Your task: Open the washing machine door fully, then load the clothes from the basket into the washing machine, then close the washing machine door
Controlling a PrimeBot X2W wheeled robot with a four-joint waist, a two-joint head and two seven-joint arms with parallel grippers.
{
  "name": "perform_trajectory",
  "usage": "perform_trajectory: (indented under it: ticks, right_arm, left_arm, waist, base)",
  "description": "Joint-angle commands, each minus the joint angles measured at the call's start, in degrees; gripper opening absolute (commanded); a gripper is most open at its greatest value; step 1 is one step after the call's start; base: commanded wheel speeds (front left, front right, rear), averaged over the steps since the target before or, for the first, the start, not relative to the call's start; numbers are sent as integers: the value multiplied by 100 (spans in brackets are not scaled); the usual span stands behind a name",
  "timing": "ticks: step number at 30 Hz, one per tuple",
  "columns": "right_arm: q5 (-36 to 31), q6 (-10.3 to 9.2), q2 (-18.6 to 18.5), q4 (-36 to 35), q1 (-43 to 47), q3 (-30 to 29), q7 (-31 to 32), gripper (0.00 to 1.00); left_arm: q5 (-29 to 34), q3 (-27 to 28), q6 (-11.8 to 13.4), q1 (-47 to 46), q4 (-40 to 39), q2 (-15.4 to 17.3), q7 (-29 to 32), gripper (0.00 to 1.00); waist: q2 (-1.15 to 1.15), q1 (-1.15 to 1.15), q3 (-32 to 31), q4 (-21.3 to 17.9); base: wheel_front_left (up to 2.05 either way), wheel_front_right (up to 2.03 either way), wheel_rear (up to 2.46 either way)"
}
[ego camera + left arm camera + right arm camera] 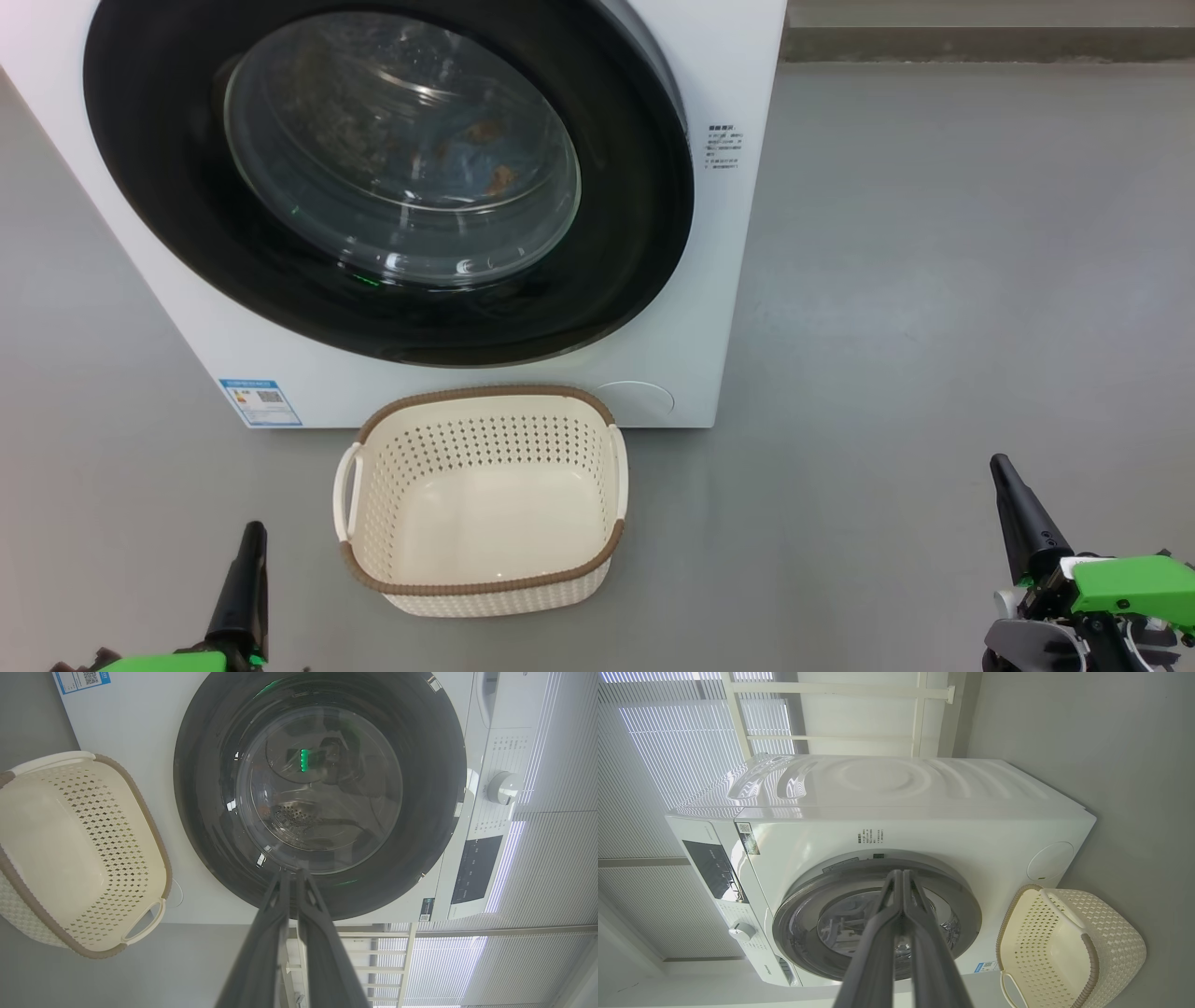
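Both claws are pressed together and hold nothing. In the head view the left claw (251, 543) sits at 7 o'clock and the right claw (1005, 474) at 4 o'clock, each low, pointing up the view, and well apart from everything else. Each wrist view shows its own fingers meeting at the tips, aimed at the door.

The basket (485, 393) stands on the floor at 6 o'clock, just before the washer (719, 280), and it is bare inside. It looks light and stiff, best lifted by its white side handles.

The door (168, 196) is at 11 o'clock and lies flush against the washer front. It is likely rigid and fairly heavy, with a slick glossy frame. The outer rim seems the place to hook, though I cannot tell the latch side.

Through the glass a dim cloth with orange patches (501, 177) shows in the drum, probably the clothes. They would be light and limp, best pinched at a fold. The task looks close to finished.
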Motion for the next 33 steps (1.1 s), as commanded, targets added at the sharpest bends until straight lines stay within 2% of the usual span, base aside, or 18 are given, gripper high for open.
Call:
perform_trajectory:
  ticks: [1,33]
  right_arm:
    - [1,10,-61,-160,-298,114,29,0]
    - [-7,10,-54,-160,-299,105,36,0]
  left_arm:
    - [-46,194,2,-248,-182,50,36,0]
    - [-47,194,2,-248,-182,50,35,0]
  waist:
    - [0,0,0,0]
    - [0,0,0,0]
  base:
    - [0,0,0]
    - [0,0,0]
